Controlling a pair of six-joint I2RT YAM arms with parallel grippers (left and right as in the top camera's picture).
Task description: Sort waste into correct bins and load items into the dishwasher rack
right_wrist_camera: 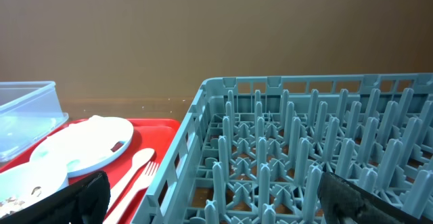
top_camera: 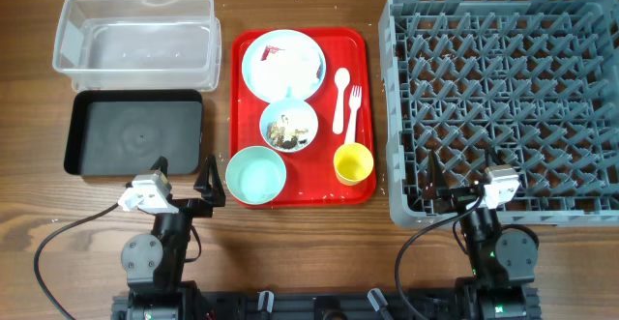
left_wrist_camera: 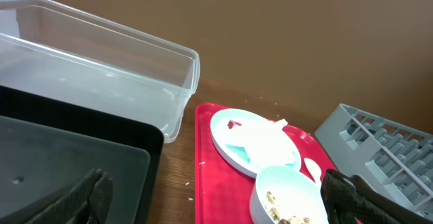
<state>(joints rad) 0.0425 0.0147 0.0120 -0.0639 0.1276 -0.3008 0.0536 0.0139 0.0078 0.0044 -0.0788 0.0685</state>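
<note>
Left hand [top_camera: 186,173] is spread wide and empty, over the desk [top_camera: 309,252] just off the near-left corner of the red tray [top_camera: 360,30]. Right hand [top_camera: 462,173] is also wide and empty, well right of the red tray, over the near edge of the dishwasher rack [top_camera: 397,98].

On the red tray:
- plate [top_camera: 253,69] at the far end, with napkin [top_camera: 298,61] and red wrapper [top_camera: 274,48] on it
- bowl [top_camera: 267,117] with food scraps [top_camera: 288,132] just nearer
- empty bowl [top_camera: 255,176] overhanging the near-left corner
- yellow cup [top_camera: 353,162] at near-right
- spoon [top_camera: 340,93] and fork [top_camera: 354,112] side by side along the right side

Clear tub [top_camera: 68,40] sits left of the red tray at the far end, black tray [top_camera: 135,136] left and nearer. The dishwasher rack stands just right of the red tray.

Left wrist view cuts the scraps bowl off at the bottom edge. Right wrist view shows the spoon and fork only in part. The scraps are too small to make out.
</note>
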